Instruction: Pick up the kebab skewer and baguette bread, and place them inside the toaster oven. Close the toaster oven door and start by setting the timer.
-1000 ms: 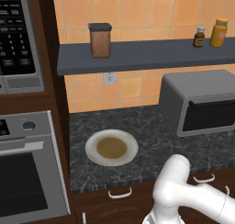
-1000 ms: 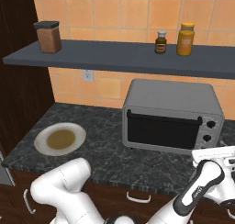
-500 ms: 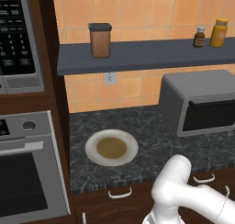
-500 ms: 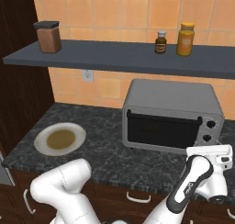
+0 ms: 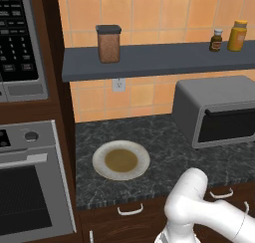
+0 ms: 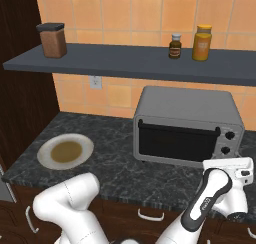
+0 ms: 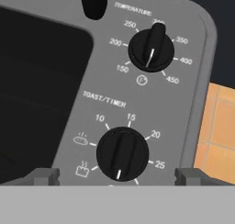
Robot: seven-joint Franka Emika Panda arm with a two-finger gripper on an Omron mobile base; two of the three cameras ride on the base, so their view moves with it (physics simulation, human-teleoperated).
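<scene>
At lower centre of the hand view, the spread pincer point(image 7: 117, 176) straddled the timer knob point(image 7: 122, 154); the toaster oven door point(image 6: 178, 143) was shut, timer unset.

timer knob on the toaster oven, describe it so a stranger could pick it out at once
Find the boxy grey metal toaster oven on the dark counter. Its right panel holds two round black knobs; the timer knob is the lower one, labelled TOAST/TIMER, below the temperature knob.

Toaster oven point(image 7: 69, 108) control panel close up: temperature knob point(image 7: 151, 49) above toast/timer knob point(image 7: 122, 154), dark door glass point(image 7: 36, 90) alongside.
</scene>
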